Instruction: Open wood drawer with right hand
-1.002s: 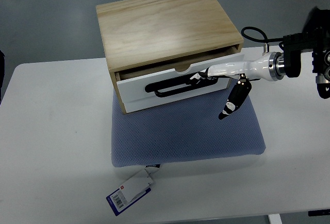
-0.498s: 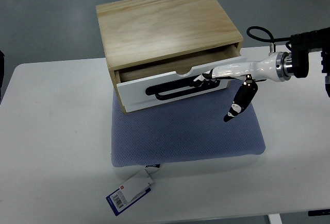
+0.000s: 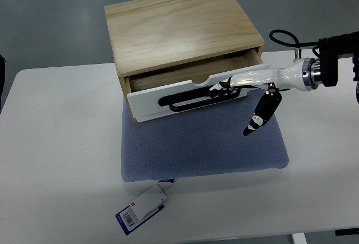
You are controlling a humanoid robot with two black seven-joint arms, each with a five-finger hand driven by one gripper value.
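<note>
- At the far left I see just a bit of my black left arm; it is idle, so this is a one-arm job.
- Low on the tabletop, by the near edge of the blue mat (image 3: 202, 143), lies a printed tag (image 3: 142, 208). It is clear of the drawer's path, so I ignore it.
- The wood drawer box (image 3: 179, 25) sits on the mat's far part. Its white drawer front (image 3: 147, 98) stands slightly proud of the box, with a dark gap showing above it. I judge the drawer just started, with most of its travel left.
- The black handle (image 3: 188, 96) runs along the front. The fingers (image 3: 223, 84) of my right hand (image 3: 247, 79) are curled into its right end, hooked on it; the thumb hangs loose below, touching nothing.
- Because the grip is off-centre, I would pull straight toward myself, square to the front and slowly, so the drawer does not skew and bind.
- The box is unclamped on a soft mat, so I would watch that it does not slide along with the drawer.
</note>
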